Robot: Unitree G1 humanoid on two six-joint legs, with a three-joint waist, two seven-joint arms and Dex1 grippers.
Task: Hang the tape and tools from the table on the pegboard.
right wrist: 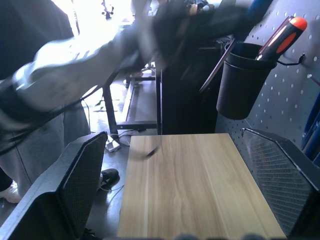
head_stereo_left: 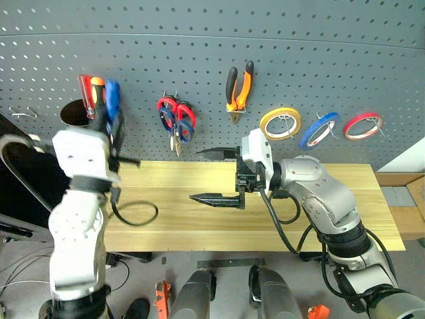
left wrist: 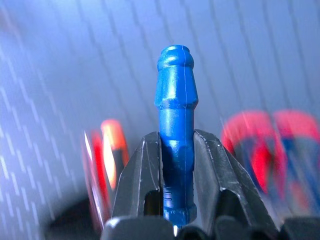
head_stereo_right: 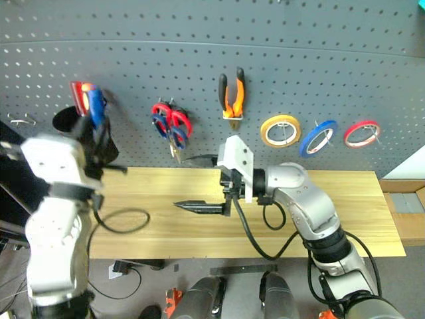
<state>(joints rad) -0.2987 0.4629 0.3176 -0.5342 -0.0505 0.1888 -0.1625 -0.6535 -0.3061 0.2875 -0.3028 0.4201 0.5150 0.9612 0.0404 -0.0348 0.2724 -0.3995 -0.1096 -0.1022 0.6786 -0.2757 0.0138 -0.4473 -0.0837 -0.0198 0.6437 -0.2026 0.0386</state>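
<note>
Left gripper (left wrist: 176,165) is clamped on the blue-handled screwdriver (left wrist: 175,125), raised beside the black cup (head_stereo_left: 74,114) on the pegboard (head_stereo_left: 212,40). Advise lowering it tip-first into the cup before release. Right gripper (head_stereo_left: 216,176) stands wide, empty, over the table (head_stereo_left: 199,226).

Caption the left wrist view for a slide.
Left gripper shut on the blue-handled screwdriver, raised before the pegboard.
</note>
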